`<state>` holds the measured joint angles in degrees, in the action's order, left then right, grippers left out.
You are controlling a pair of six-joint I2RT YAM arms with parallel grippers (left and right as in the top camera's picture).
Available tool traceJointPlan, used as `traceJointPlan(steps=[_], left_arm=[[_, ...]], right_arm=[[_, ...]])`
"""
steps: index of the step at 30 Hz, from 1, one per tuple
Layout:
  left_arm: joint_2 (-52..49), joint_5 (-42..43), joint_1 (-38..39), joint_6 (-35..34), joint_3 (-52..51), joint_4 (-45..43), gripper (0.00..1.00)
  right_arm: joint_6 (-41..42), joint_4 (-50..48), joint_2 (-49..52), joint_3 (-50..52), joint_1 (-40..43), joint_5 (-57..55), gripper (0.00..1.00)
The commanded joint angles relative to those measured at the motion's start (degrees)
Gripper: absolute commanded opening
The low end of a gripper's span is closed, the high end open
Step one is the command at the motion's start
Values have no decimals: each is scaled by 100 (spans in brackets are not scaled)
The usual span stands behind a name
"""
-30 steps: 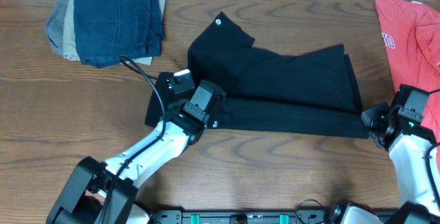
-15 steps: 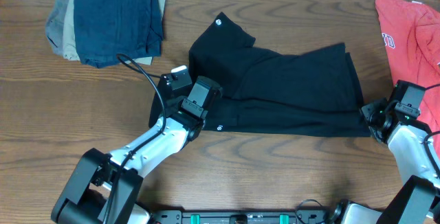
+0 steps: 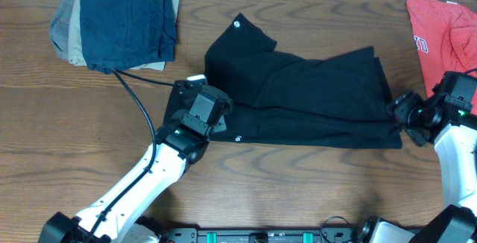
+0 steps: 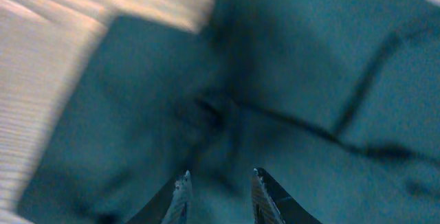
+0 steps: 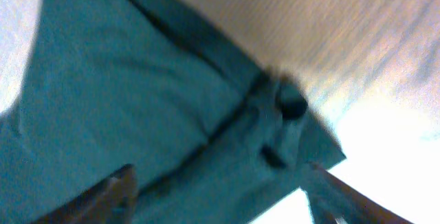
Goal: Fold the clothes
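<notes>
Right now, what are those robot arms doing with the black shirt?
Two robot arms are folding a black T-shirt on the wooden table. It lies partly folded in a long shape. The left claw is open over its left end, the right claw open at its right end; neither holds cloth.

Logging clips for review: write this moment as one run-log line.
black soft short-sleeved T-shirt: partly folded | left gripper: open over its left end | right gripper: open over its right end
</notes>
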<state>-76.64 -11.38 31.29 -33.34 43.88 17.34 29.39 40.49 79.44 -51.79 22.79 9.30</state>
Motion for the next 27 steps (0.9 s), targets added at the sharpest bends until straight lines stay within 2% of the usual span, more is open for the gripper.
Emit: traceJointPlan(steps=[1, 4, 10, 16, 27], left_arm=[[-264, 1344, 81, 74, 61, 136, 31], [-654, 1641, 151, 74, 61, 103, 31], [-1379, 1665, 146, 79, 61, -155, 31], [-1626, 1071, 114, 79, 61, -592, 31], [-2221, 1027, -680, 186, 61, -1379, 31]], right_arm=[[-271, 173, -31, 98, -96, 341, 68], [-269, 170, -24, 315, -214, 339, 68], [-269, 151, -24, 540, -393, 341, 68], [-273, 179, -26, 542, -490, 339, 68], [-271, 260, -24, 551, -654, 339, 70]])
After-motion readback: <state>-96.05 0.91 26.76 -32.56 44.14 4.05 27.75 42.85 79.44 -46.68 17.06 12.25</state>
